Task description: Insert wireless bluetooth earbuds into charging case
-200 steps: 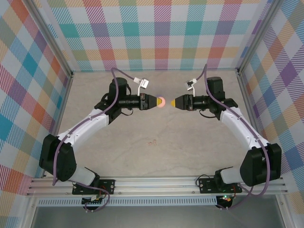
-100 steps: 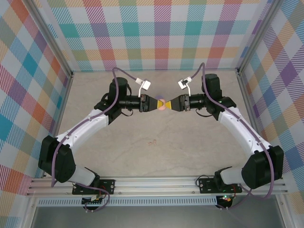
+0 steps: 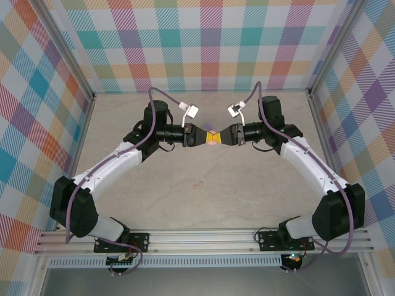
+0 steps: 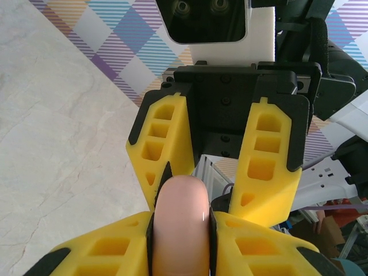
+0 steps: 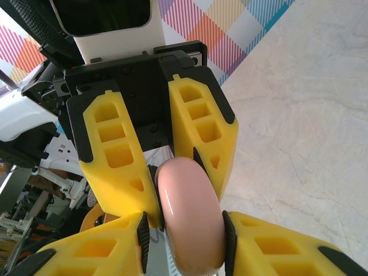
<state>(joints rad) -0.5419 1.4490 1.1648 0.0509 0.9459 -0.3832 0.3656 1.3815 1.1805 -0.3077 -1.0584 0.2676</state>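
Wide open room here: the pale marbled surface (image 3: pixel 247 191) spreads bare around both arms. Bright plaid walls (image 3: pixel 203 43) hem it at left, right and far, and a metal rail (image 3: pixel 203 237) runs along the near edge.

The arms reach in and meet tip to tip at the middle of the far half, held off the surface. The left claw (image 3: pixel 206 136) is clamped on the pale pink, round, glossy charging case (image 4: pixel 180 224), which is seen edge-on like a thick coin. Its yellow fingers (image 4: pixel 109 250) press on the case's two flat faces.

The right claw (image 3: pixel 218 135) faces it from the right. Its yellow fingers (image 5: pixel 276 250) are set apart and closely flank the same case. Whether they press on it, I cannot tell.

A small reddish mark (image 3: pixel 197 184) sits on the surface nearer the rail, well apart from the claws. Purple cables (image 3: pixel 162 94) loop off the wrists on the far side of the meeting point.
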